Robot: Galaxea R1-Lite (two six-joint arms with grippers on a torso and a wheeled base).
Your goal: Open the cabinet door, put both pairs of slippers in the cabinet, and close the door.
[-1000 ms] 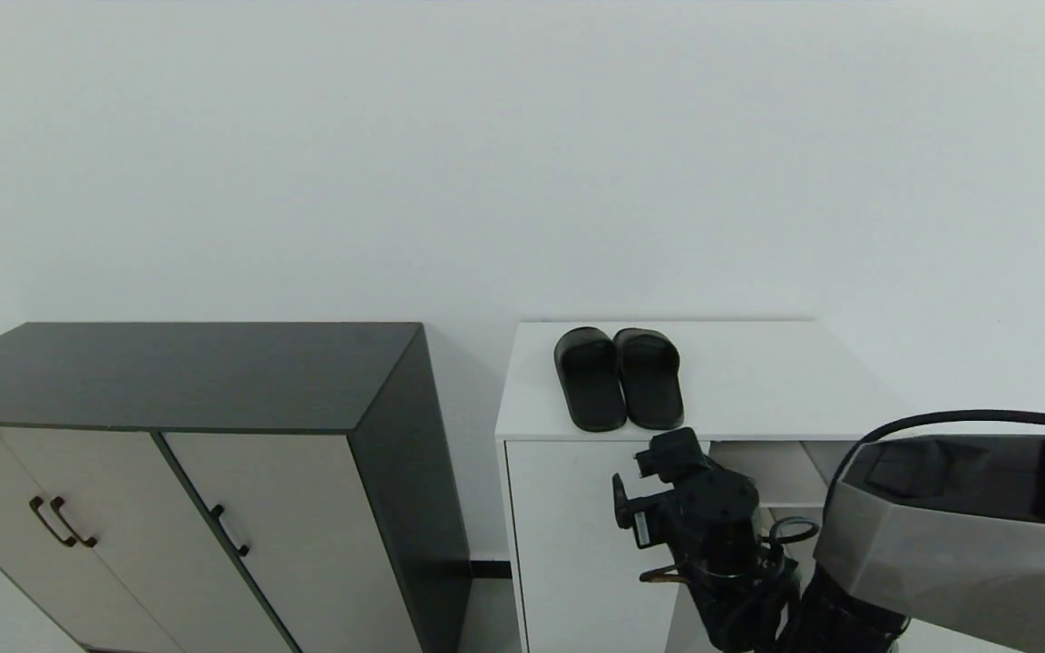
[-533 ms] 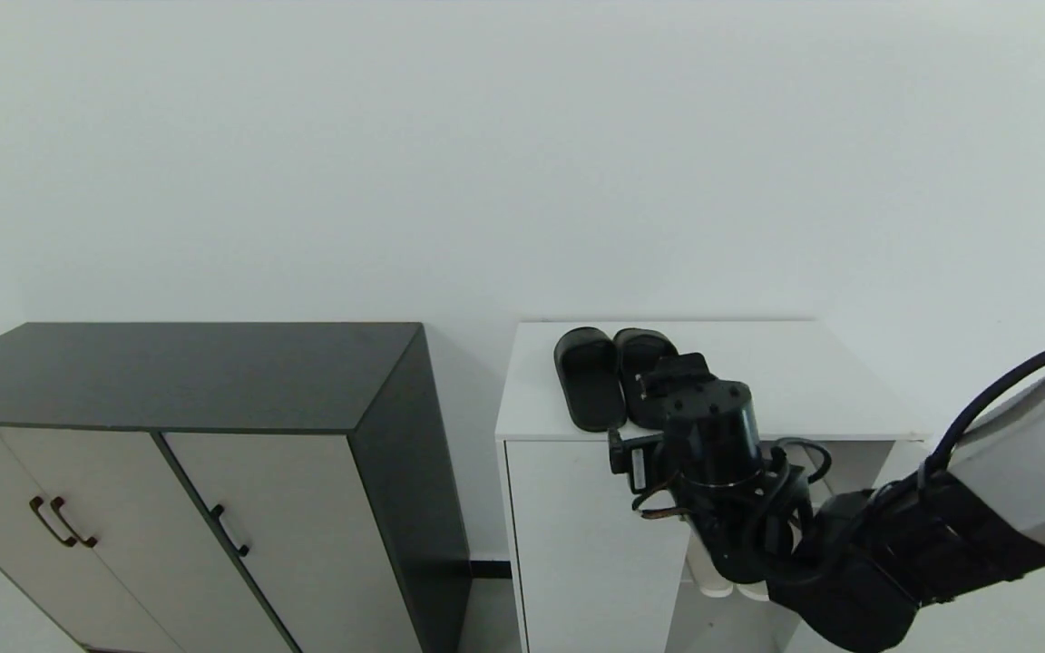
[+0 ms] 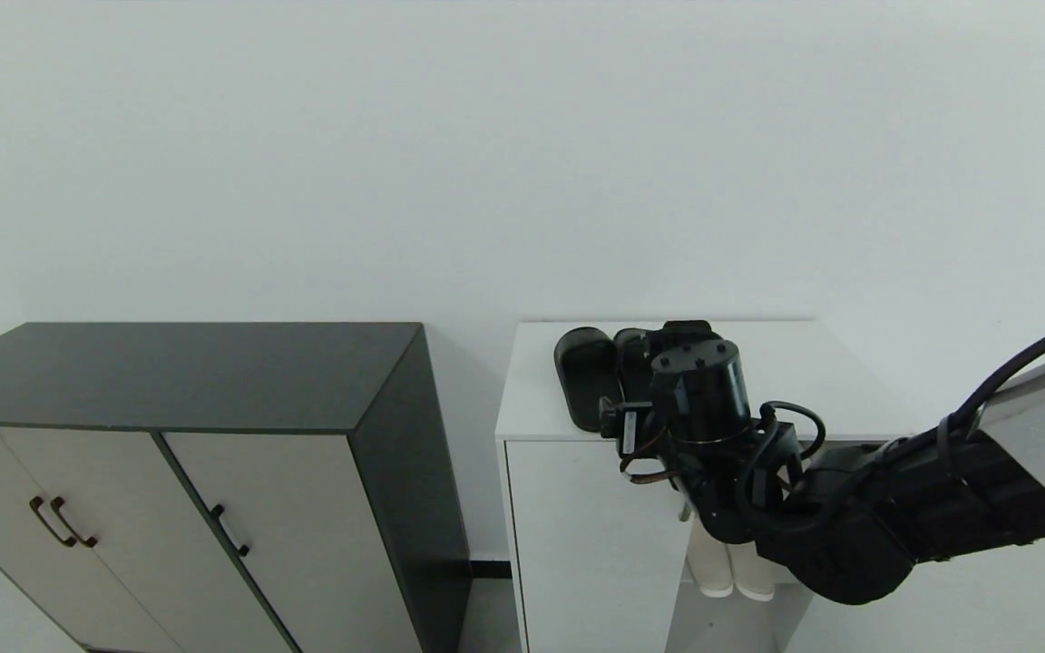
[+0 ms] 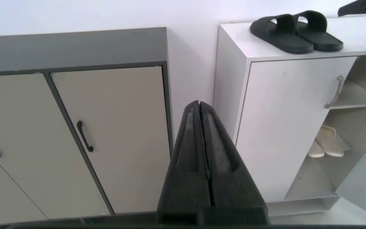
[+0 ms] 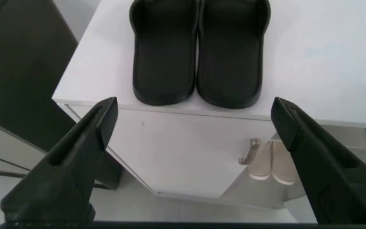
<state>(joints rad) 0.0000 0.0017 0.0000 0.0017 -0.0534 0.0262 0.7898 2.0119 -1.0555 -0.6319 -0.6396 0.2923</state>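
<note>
- Two cabinets up front. Status, biggest first?
- Dark cabinet (image 3: 178, 372), doors shut, sits well off to the left of the right pincer (image 5: 196, 111). Not our target, I think. White cabinet (image 3: 813, 381) is directly under that pincer, its top edge just below the fingers.
- Door?
- White door panel (image 4: 291, 121) is below the pincer and to its left. The bay beside it stands open, shelves showing. I'd call step one done.
- Pincers?
- Right pincer: fingers spread wide, nothing between them. Left pincer (image 4: 199, 108): fingers pressed together, empty, well apart from both cabinets and facing them.
- Slippers?
- Black slippers (image 5: 227, 54) lie side by side on the cabinet top, just ahead of the right pincer, framed between its fingers but untouched. White slippers (image 3: 729, 571) are below the pincer, inside the open bay, low down.
- Progress?
- My read: door open, one pair in. Left to do: grab the black pair, shelve it, close the door. Roughly halfway. Next grasp needs both slippers taken at once. The spread looks wide enough, but I can't be sure.
</note>
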